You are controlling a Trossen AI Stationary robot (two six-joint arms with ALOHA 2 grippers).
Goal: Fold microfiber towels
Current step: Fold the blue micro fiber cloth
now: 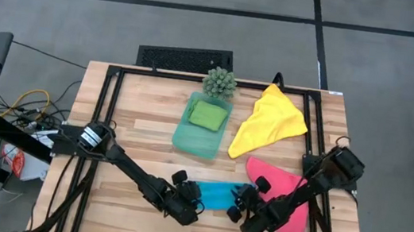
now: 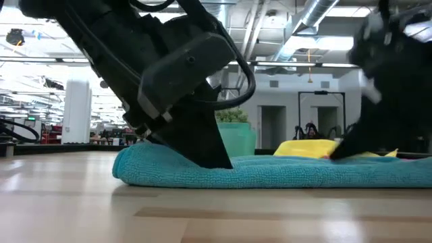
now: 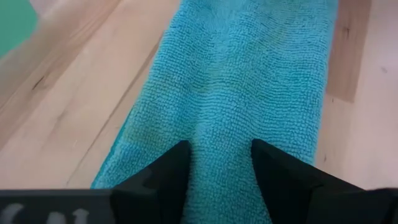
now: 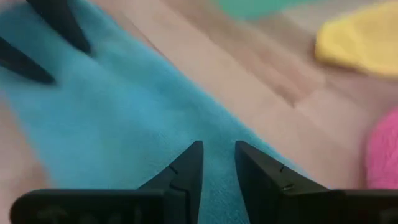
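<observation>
A bright blue towel (image 1: pixel 221 195), folded into a long strip, lies flat on the wooden table (image 1: pixel 151 117) near its front edge. My left gripper (image 3: pixel 221 149) is open, and its fingers stand on the strip's left end (image 2: pixel 135 165). My right gripper (image 4: pixel 217 155) comes down at the strip's right end with a narrow gap between its fingers. A pink towel (image 1: pixel 288 203) lies under my right arm. A yellow towel (image 1: pixel 270 120) lies spread at the back right. A lime green towel (image 1: pixel 207 116) sits folded in the teal tray (image 1: pixel 188 139). My left gripper's fingertips (image 3: pixel 177 163) are set down on the top of the blue towel near its left end, side by side across the strip. They slant down from the near left. A low ridge of cloth (image 3: pixel 221 134) stands between them. The towel stays flat on the table. My right gripper's fingertips (image 2: pixel 339 154) meet the top of the blue towel near its right end, slanting down from the near right. Blue cloth (image 4: pixel 217 186) shows in the narrow gap between them, but I cannot tell whether any is pinched. The towel lies flat.
A small spiky green plant (image 1: pixel 219 82) stands at the far end of the teal tray. A black frame (image 1: pixel 107 111) runs along the table's edges. Bare wood lies at the left and between the tray and the blue towel.
</observation>
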